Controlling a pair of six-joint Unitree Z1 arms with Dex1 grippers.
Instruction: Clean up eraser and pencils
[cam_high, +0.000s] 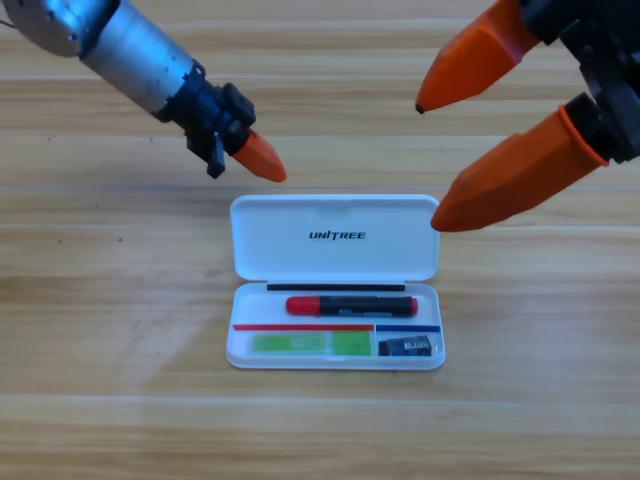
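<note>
A robotics lab bench, by the look of it. Two grey arms (140, 55) with orange jaws hang over a bare wooden table (100, 400), where a white case (335, 240) reads UNITREE.

Open case (335, 240) holds 2 pencils (351, 305) and eraser (405, 347).

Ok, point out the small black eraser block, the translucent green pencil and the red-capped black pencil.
small black eraser block (405, 347), high view, middle of block.
translucent green pencil (311, 343), high view, mid-barrel.
red-capped black pencil (352, 305), high view, mid-barrel.
</note>
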